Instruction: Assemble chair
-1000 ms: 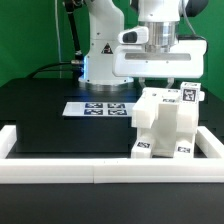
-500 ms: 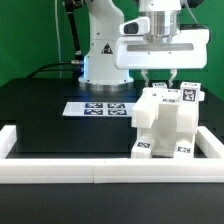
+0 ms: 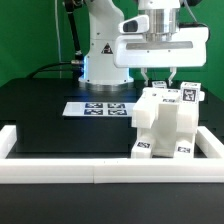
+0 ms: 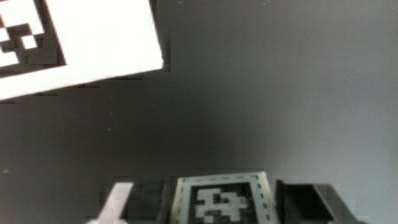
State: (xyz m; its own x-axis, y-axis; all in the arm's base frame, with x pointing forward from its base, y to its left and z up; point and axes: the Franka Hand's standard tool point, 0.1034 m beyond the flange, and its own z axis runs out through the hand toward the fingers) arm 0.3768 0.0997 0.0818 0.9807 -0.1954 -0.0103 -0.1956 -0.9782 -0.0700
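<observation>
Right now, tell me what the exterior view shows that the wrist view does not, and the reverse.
Only the exterior view shows the whole scene: the arm's gripper poised behind the chair, the white border rail along the front, the black table, and the robot base behind. Only the wrist view shows a close look at a tagged white piece at the frame's edge; whether the jaws hold it is unclear. Both show the marker board with its black square tags lying on the dark tabletop.
</observation>
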